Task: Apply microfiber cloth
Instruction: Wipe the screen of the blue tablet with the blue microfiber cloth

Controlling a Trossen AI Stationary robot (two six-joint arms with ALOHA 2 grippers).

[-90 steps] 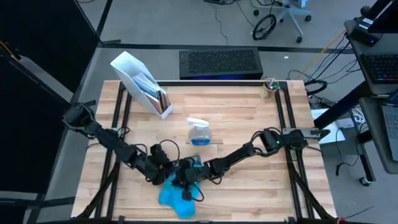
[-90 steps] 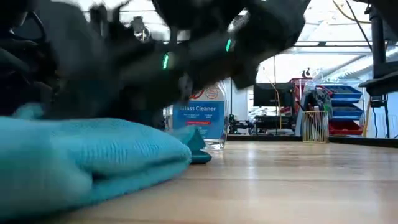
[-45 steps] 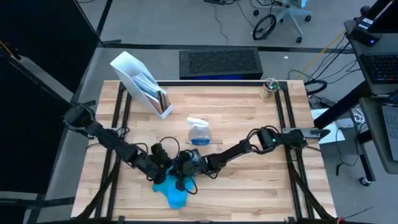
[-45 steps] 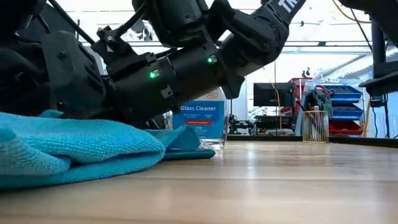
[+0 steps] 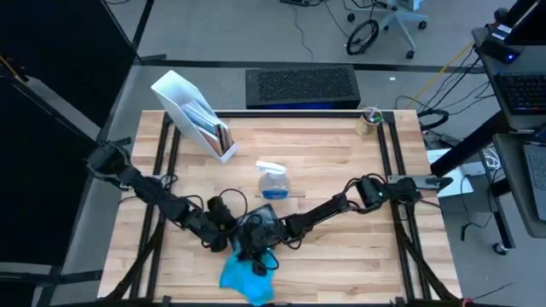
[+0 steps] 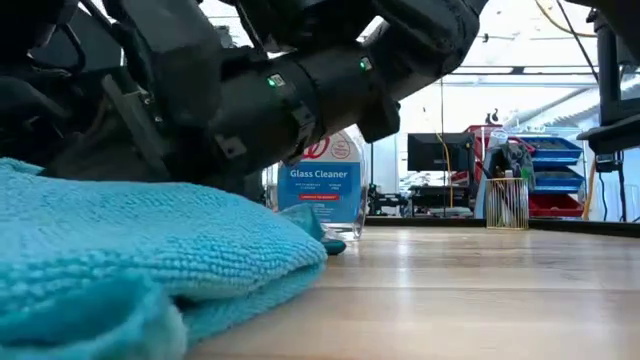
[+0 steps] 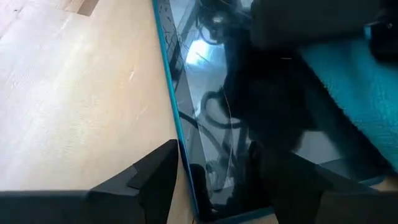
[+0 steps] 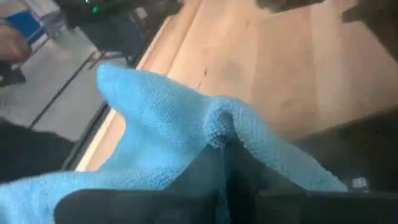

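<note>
We see the cloth [image 5: 245, 276] at the lower centre of the high frame, a little lower and more spread than half a second ago, when it sat bunched closer under the two wrists; a second ago it lay about where it lies now. We judge this as one pass of a back-and-forth wipe, so the task looks under way rather than finished. The right end effector [image 5: 258, 247] reaches in from the right of the high frame, its arm stretched long and low across the surface [image 5: 341, 162], and in its wrist view the fingers are closed on a raised fold of the cloth [image 8: 186, 134]. The left end effector [image 5: 229, 241] comes from the left, arm also low, tip just beside the right one; its wrist view shows its fingers [image 7: 149, 180] spread apart, gripping nothing, over the teal-edged dark tablet [image 7: 211, 124], with the cloth [image 7: 354, 81] lying on the glass at the upper right of that frame. The spray bottle [image 5: 273, 181] stands apart, above the wrists in the high frame.
</note>
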